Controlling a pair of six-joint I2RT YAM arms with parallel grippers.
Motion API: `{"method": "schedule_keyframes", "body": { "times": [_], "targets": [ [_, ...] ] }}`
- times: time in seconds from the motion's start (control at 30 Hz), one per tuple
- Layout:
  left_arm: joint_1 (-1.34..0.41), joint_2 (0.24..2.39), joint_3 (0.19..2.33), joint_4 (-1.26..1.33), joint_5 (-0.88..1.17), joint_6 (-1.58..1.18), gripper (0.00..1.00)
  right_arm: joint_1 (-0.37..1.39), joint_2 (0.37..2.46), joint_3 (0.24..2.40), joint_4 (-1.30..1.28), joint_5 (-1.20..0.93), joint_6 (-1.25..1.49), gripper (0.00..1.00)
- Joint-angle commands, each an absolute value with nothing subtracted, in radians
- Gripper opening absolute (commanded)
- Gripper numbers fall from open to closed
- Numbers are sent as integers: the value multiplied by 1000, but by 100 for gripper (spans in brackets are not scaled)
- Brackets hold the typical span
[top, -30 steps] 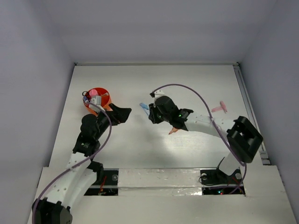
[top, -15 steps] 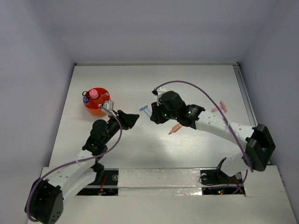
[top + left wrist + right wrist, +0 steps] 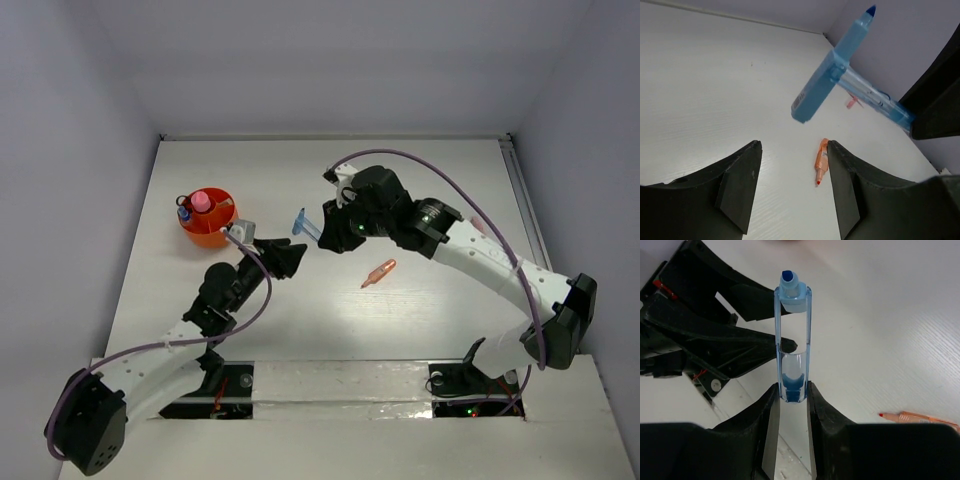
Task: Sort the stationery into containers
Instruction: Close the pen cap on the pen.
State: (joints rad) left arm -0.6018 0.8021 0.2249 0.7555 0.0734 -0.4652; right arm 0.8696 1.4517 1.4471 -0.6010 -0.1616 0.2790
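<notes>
Apparently a handover: the right fingers (image 3: 765, 425) clamp the light blue marker (image 3: 792, 292), and the parted, empty left fingers (image 3: 737, 175) must next close on it.

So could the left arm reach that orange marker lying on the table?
Probably yes. The left claw is open and empty, and the orange marker lies on bare table just ahead of it. The blue marker in the right claw hangs above, not between.
</notes>
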Motion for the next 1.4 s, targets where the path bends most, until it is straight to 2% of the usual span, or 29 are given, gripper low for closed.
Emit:
{"method": "schedule_keyframes", "body": {
  "times": [0.0,0.37,0.43,0.53,0.63,0.7,0.93,1.0,1.2,1.37],
  "targets": [
    [-621,773,239,856,26,-394,52,862,1436,1512,-684,-247,273,4],
    [-681,752,261,842,-26,-321,51,862,1424,1531,-732,-301,275,4],
    [-692,758,264,844,-18,-316,48,862,1427,1529,-732,-304,276,4],
    [-701,758,267,847,-17,-311,35,862,1428,1529,-726,-313,278,4],
    [-712,756,267,847,-17,-308,32,862,1431,1529,-724,-316,279,4],
    [-721,753,268,847,-15,-307,23,853,1436,1532,-724,-314,281,4],
    [-742,732,272,836,-23,-304,15,853,1447,1542,-733,-328,279,4],
    [-752,718,273,830,-31,-301,9,844,1447,1543,-735,-328,279,4],
    [-761,692,281,816,-38,-301,0,844,1456,1551,-738,-327,278,3],
    [-770,672,290,770,-51,-304,0,834,1447,1568,-750,-272,272,3]
  ]
}}
